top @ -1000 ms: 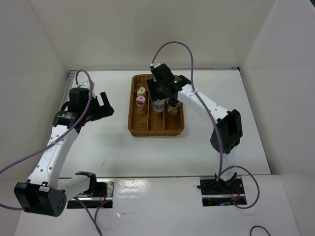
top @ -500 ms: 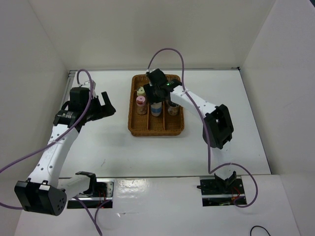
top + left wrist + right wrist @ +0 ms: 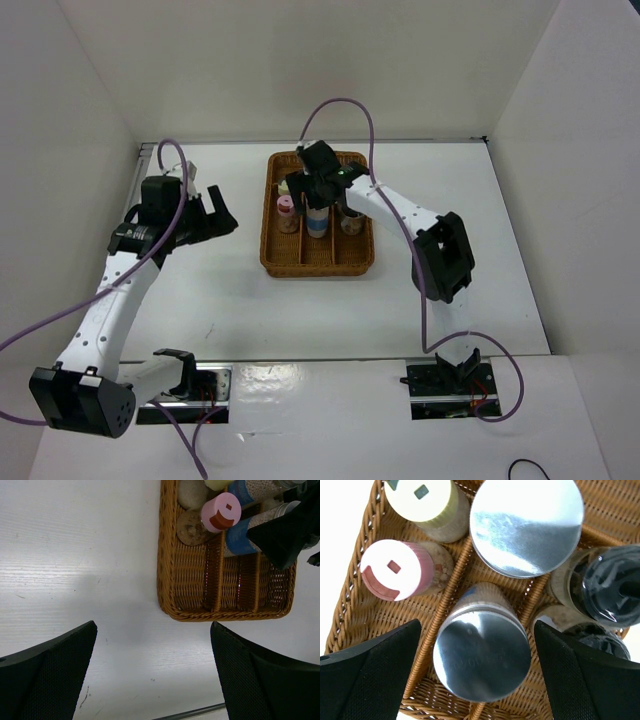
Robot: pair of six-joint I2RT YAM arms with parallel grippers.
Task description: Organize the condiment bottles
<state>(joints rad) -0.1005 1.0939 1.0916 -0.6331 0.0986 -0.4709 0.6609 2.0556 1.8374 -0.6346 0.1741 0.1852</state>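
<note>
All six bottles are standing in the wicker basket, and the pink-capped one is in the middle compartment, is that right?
No: the pink-capped bottle stands in the left compartment of the basket, with the cream-capped bottle. The middle compartment holds the two silver-lidded bottles. The right wrist view shows it; the rest is right.

A plain white table [image 3: 200, 290] lies inside a booth closed on three sides by a smooth white back wall [image 3: 300, 60], a white left wall [image 3: 50, 150] and a white right wall [image 3: 585, 150]. The light is soft and even. The glossy white front ledge [image 3: 320, 420] shows pale glare, and faint dark scuffs [image 3: 20, 596] mark the table.
</note>
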